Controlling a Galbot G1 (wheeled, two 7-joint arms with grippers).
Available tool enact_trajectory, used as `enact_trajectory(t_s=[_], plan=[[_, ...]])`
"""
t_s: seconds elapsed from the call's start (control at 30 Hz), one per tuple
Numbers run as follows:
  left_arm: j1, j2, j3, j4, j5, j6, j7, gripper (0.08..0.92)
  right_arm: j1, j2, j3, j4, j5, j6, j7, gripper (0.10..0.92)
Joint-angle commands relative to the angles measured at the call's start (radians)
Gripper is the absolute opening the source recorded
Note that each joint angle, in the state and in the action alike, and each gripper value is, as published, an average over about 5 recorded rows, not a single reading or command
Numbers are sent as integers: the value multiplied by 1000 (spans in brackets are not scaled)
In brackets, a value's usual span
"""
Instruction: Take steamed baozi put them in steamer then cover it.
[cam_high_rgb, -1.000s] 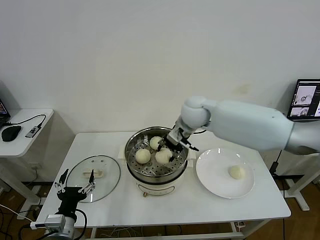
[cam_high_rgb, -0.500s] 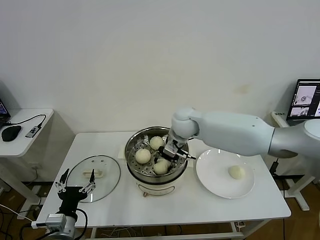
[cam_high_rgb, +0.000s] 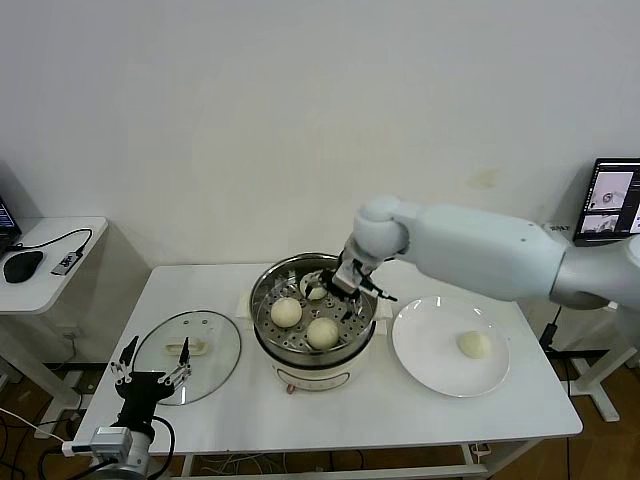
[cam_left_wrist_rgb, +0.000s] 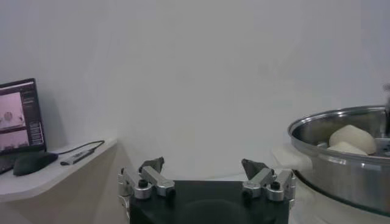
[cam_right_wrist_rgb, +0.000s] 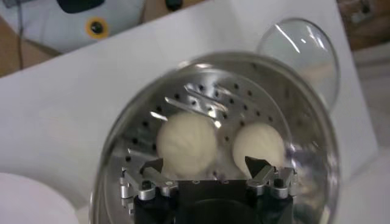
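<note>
The steamer (cam_high_rgb: 262, 318) stands mid-table on its cream pot base. Three baozi lie in it: one at the left (cam_high_rgb: 287, 312), one at the front (cam_high_rgb: 322, 332), and one at the back (cam_high_rgb: 312, 293) partly hidden by my right gripper (cam_high_rgb: 338, 283). That gripper hovers open and empty over the basket's far side; its wrist view shows its open gripper (cam_right_wrist_rgb: 204, 165) above two baozi (cam_right_wrist_rgb: 186, 143) (cam_right_wrist_rgb: 259, 146). A fourth baozi (cam_high_rgb: 473, 344) lies on the white plate (cam_high_rgb: 425, 350). The cover (cam_high_rgb: 187, 355) lies flat at the table's left. My left gripper (cam_high_rgb: 150, 372) is parked open below the front left edge.
A side desk (cam_high_rgb: 45, 265) with a mouse and cable stands at the far left. A monitor (cam_high_rgb: 610, 200) is at the far right. The left wrist view shows its own open gripper (cam_left_wrist_rgb: 202, 164) and the steamer's wall (cam_left_wrist_rgb: 341, 176) from the side.
My right gripper lowered a baozi into the front of the steamer, let it go, and rose back toward the far side. The left arm has not moved.
</note>
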Motion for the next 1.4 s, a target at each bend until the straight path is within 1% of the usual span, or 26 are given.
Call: enact_trajectory(t_s=[0.03,0.13,0.2,0.23,0.3,0.47,0.67,0.8,0.97,1.4], plan=[[-3,9,3,-2,0,1,1,823,75,-192,49,74,168,-408,6,823],[-6,13,6,-1,-1,0,2,823,83,-276,60,143,240,-643,39,823],[-8,17,10,0,-1,0,3,823,80,-338,66,181,257,-724,53,823],[-9,18,11,1,-1,0,3,823,75,-367,69,195,253,-732,52,823],[-12,20,15,2,-1,-1,4,823,55,-430,73,215,226,-726,40,823],[-19,22,26,4,-1,-1,4,823,-46,-562,97,220,130,-646,-10,823],[-21,22,34,4,1,0,4,823,-260,-634,271,163,24,-530,-103,823],[-16,24,35,3,3,0,4,823,-443,-637,430,79,-44,-481,-140,823],[-15,26,33,3,6,2,4,823,-599,-594,567,-42,-117,-414,-150,823],[-5,21,20,3,13,4,5,823,-674,-396,646,-253,-237,-331,-129,823]])
